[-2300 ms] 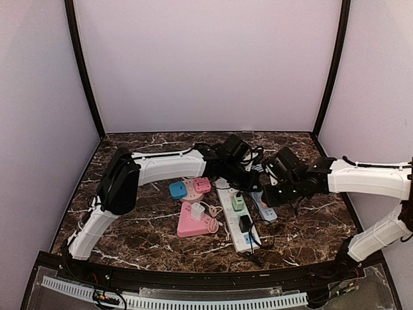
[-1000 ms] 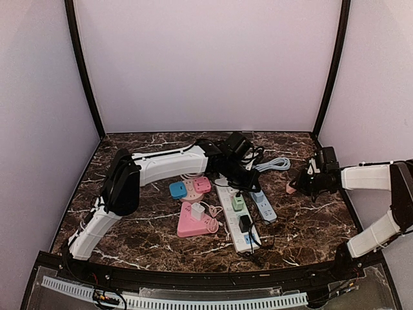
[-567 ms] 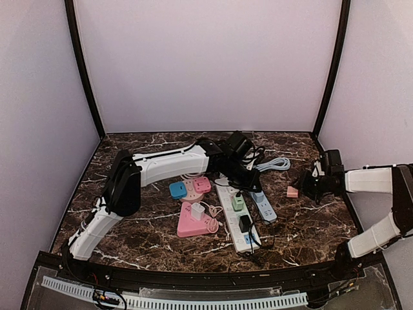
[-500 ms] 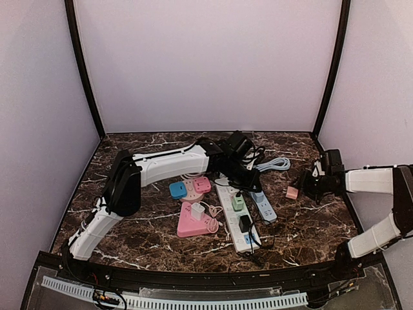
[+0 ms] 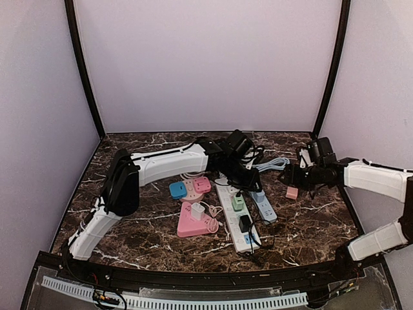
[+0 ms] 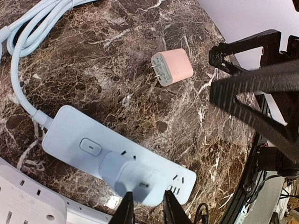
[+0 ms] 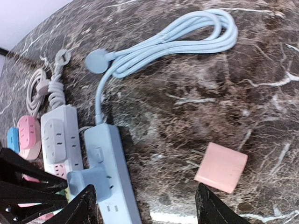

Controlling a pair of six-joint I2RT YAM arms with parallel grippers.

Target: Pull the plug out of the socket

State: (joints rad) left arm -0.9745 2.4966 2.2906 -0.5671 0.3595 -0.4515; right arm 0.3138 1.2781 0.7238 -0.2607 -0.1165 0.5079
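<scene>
The pink plug (image 5: pixel 292 192) lies loose on the marble, prongs free (image 6: pixel 172 68), (image 7: pixel 221 167). The light-blue socket strip (image 5: pixel 263 205) lies left of it (image 7: pixel 112 158) with a blue plug (image 6: pixel 140 179) still seated in it. My right gripper (image 5: pixel 292 175) hovers open over the gap between strip and pink plug (image 7: pixel 147 207), holding nothing. My left gripper (image 5: pixel 251 184) is over the strip's far half, its fingers a narrow gap apart on either side of the blue plug's end. I cannot tell whether they touch it.
A white power strip (image 5: pixel 235 216) with green and black plugs lies left of the blue one. A pink triangular strip (image 5: pixel 193 223) and a round pink one (image 5: pixel 187 188) lie further left. The blue strip's coiled cable (image 5: pixel 274 164) lies behind. Walls enclose the table.
My right gripper opened and let the pink plug drop onto the marble, then lifted and shifted a little left. The left fingers have parted slightly over the blue strip.
</scene>
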